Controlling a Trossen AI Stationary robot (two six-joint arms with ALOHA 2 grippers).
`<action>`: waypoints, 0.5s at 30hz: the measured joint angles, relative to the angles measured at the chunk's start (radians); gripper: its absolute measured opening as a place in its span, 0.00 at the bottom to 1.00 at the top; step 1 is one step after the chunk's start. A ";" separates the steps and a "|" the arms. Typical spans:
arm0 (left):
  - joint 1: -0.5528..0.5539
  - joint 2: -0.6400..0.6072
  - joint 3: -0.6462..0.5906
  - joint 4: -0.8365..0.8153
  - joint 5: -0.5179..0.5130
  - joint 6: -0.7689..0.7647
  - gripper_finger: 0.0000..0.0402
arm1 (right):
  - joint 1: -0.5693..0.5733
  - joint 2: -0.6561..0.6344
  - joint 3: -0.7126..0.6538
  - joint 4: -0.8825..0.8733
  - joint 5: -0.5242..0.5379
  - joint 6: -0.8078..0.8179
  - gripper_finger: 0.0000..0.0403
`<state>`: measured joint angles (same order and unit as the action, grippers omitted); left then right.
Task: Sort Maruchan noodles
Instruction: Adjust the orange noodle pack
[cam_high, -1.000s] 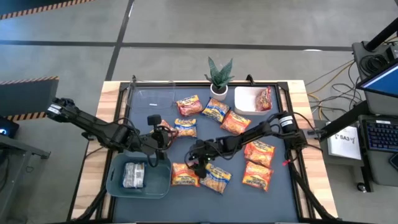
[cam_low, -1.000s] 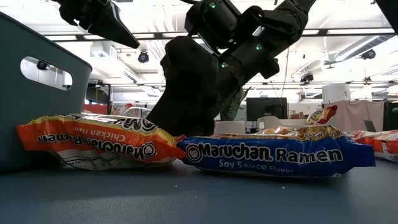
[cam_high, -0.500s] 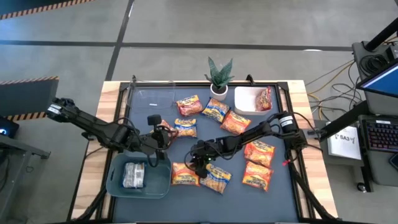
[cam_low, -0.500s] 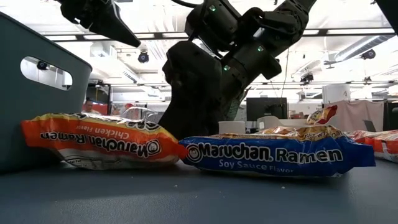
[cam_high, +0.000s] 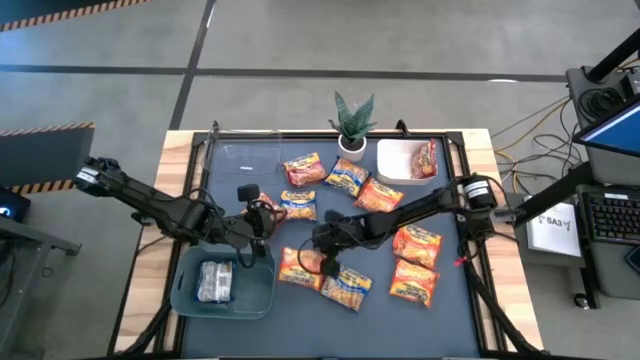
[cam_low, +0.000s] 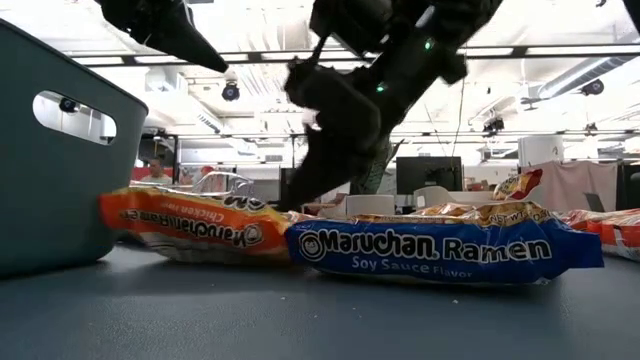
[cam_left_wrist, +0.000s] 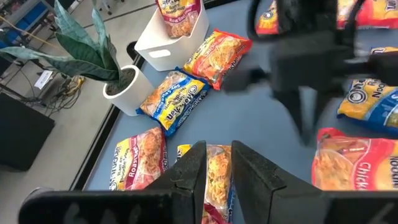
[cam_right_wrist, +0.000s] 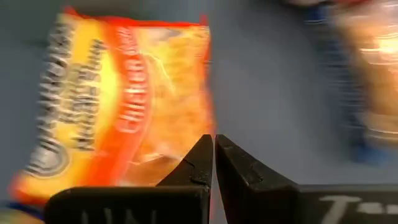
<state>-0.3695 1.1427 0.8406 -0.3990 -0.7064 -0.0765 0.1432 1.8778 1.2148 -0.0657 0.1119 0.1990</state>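
Several Maruchan noodle packets lie flat on the dark mat. My right gripper (cam_high: 325, 262) (cam_right_wrist: 213, 146) is shut at the right end of an orange chicken packet (cam_high: 298, 268) (cam_low: 190, 228). Just to its right lies a blue soy sauce packet (cam_low: 440, 250) (cam_high: 346, 287). My left gripper (cam_high: 262, 225) (cam_left_wrist: 219, 165) hangs above the far right corner of the teal bin (cam_high: 255, 292), with a narrow gap between its fingers and nothing in that gap. A silvery packet (cam_high: 212, 282) lies inside the bin. My right gripper has the orange chicken packet at its right end (cam_right_wrist: 181, 147), pinched between the two shut fingers. The fingers themselves hide the exact spot. They slant down from the table's right side. The rest of the packet (cam_low: 170, 225) lies on the mat.
A potted plant (cam_high: 352, 120) and a white bin (cam_high: 392, 168) holding a packet (cam_high: 425, 158) stand at the far edge. More packets lie at the far middle (cam_high: 346, 176) and at the right (cam_high: 418, 242). The teal bin (cam_low: 50, 170) stands at the near left.
My right gripper has shut on the orange chicken packet's right end, then risen a little and tipped. The packet has slid toward the table's far edge, away from the teal bin, and stays on the mat.
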 joint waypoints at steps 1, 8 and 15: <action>0.000 0.000 0.000 0.000 0.001 -0.005 0.14 | 0.000 -0.018 0.000 -0.056 0.066 -0.013 0.02; 0.001 0.000 0.000 0.011 0.129 -0.038 0.14 | -0.008 -0.131 -0.001 -0.258 0.217 0.018 0.02; 0.000 0.038 -0.005 0.017 0.301 -0.049 0.14 | 0.023 -0.129 -0.024 0.075 -0.035 0.026 0.02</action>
<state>-0.3694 1.1807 0.8352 -0.3816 -0.4057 -0.1257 0.1664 1.7490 1.1911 0.0097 0.0765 0.2245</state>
